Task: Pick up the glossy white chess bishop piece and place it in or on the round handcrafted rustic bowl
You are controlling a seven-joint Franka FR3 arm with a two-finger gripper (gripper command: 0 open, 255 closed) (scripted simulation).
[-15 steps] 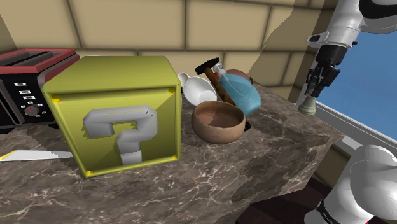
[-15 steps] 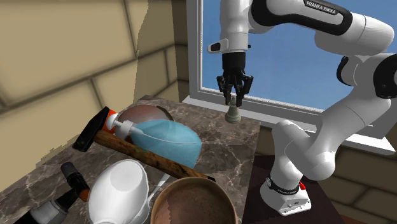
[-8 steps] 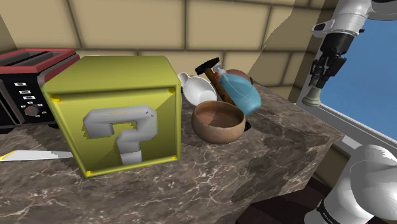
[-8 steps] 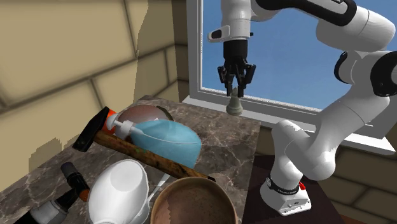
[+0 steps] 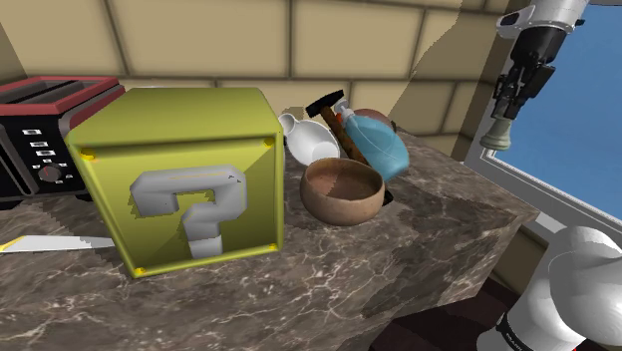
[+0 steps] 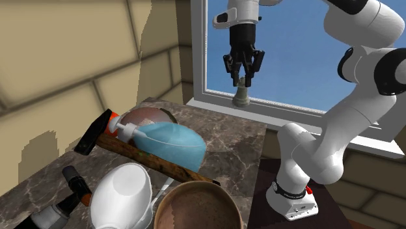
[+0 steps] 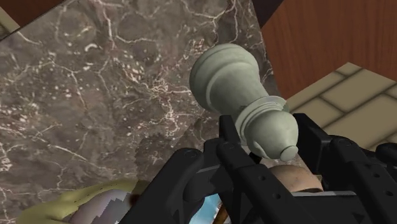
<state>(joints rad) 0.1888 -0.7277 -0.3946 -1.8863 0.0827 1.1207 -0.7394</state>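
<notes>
The chess bishop (image 5: 498,133), a single pale grey-white piece, hangs upright in the air over the far corner of the marble counter (image 5: 399,264), just in front of the window (image 6: 293,58). Its base points down and sits clear of the stone. The one black gripper (image 5: 506,108) comes straight down on it from above. Seen from the wrist, its two fingers (image 7: 236,151) are clamped on the bishop's narrow head, one on each side, and the wide base sticks out past them toward the counter.

There is one bowl (image 5: 342,189), round and brown, with a rough rim. It stands mouth-up on the counter, well apart from the bishop and toward the shoulder view's left.

A small heap of things crowds the stretch between the two. One blue bottle (image 6: 170,142) lies on its side, touching or nearly touching the bowl's far rim. One hammer (image 6: 97,133) with a black head runs its wooden handle alongside the bottle. One white jug (image 6: 121,192) sits just beside the bowl. A rounded brownish thing (image 6: 148,116) peeks out behind the bottle, and I cannot tell what it is.

On the bowl's other side stands one big yellow box (image 5: 179,179) with a grey question mark, just beside the bowl. Beyond it are one black and red toaster (image 5: 40,135) against the wall and one knife (image 5: 50,242) lying flat on the counter.
</notes>
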